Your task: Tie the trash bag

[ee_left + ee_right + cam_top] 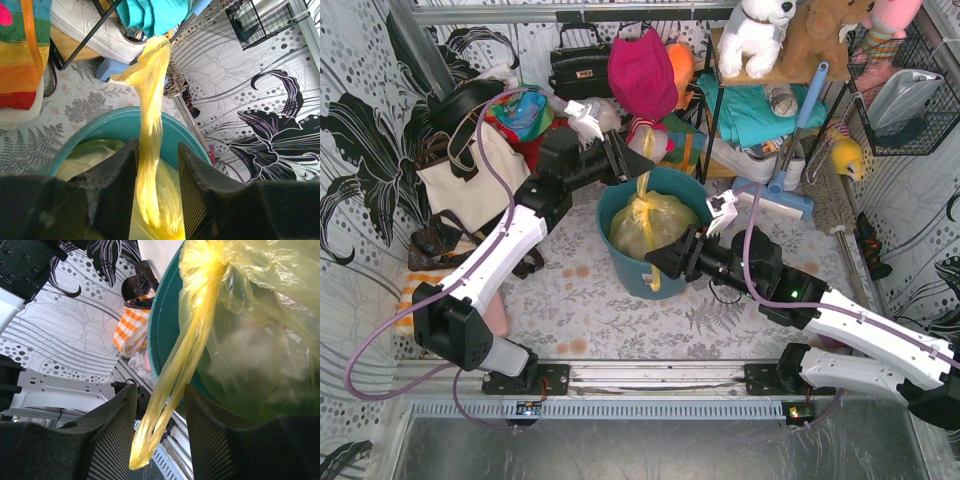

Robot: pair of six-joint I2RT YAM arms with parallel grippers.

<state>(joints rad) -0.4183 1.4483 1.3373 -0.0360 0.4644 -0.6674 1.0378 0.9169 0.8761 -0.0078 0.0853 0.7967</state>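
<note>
Cluttered floral tabletop (pixel 580 300), patterned walls behind. Trash bag (pixel 653 225) sits in teal bucket (pixel 623 270) between both grippers, so body stays put while tails get worked. Left gripper (pixel 157 145): jaws apart, upper tail (pixel 150 95) runs between fingers and past tips, bucket showing beside it, no pinch seen. Right gripper (pixel 161 390): jaws likewise apart, lower tail (pixel 175 365) hangs between fingers, bag just beyond tips. Likely lining up tails for knot.
</note>
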